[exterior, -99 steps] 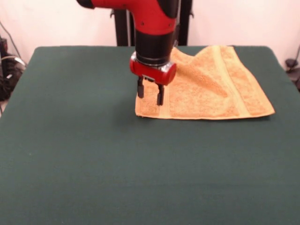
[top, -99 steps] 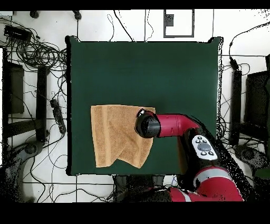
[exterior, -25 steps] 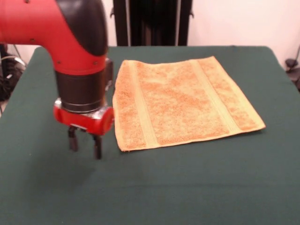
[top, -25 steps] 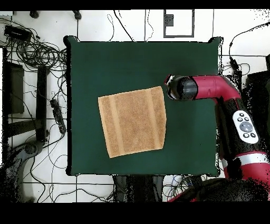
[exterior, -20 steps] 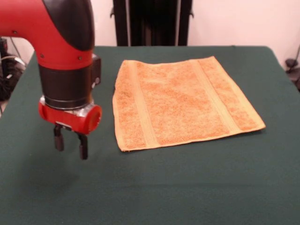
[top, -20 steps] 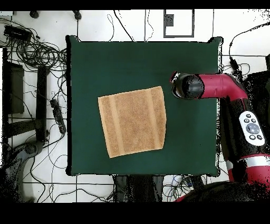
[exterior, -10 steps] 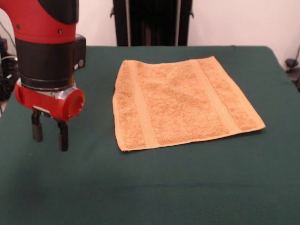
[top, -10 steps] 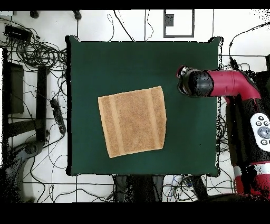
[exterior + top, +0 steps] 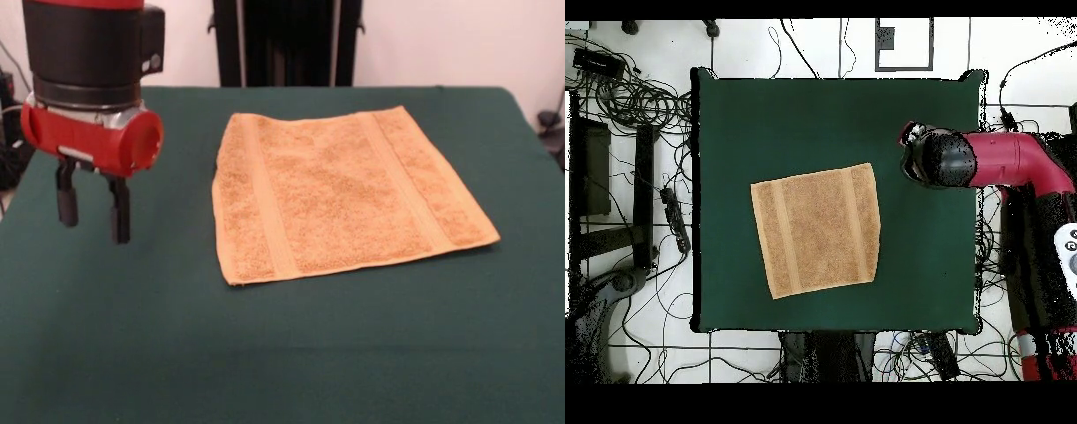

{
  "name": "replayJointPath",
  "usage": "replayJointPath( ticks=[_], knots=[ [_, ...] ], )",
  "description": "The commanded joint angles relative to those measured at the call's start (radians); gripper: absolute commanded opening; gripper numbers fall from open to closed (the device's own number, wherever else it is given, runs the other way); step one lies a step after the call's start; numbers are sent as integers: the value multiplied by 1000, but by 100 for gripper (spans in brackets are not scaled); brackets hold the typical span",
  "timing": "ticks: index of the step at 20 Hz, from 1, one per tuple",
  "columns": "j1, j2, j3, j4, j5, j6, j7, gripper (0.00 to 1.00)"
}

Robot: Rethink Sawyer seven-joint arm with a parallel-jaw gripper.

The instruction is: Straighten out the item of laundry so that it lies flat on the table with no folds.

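The item of laundry (image 9: pixel 340 192) is an orange-tan washcloth spread flat on the dark green table (image 9: pixel 282 353), with woven bands near its left and right edges; from above the washcloth (image 9: pixel 818 231) lies left of centre. My gripper (image 9: pixel 88 212) hangs open and empty above the table, well to the left of the cloth in the front view. In the overhead view the gripper (image 9: pixel 912 155) is mostly hidden under the red arm, up and to the right of the cloth.
Cables and black stands (image 9: pixel 635 120) lie on the floor around the table. The red arm (image 9: pixel 1015 165) reaches in over the table's right edge in the overhead view.
The gripper has moved away from the washcloth toward the table's edge and risen higher. The cloth was rumpled and now lies flat.
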Motion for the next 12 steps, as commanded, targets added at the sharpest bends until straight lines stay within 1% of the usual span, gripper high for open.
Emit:
replayJointPath(
  ticks=[1, 5, 9, 12],
  knots=[
    [32, -43, 34, 230, 59, 57, -179, 100],
    [52, -62, 10, 283, 62, 20, -111, 100],
    [88, -89, -16, 355, 84, -15, 5, 100],
    [121, -96, -41, 388, 96, -46, 73, 100]
  ],
)
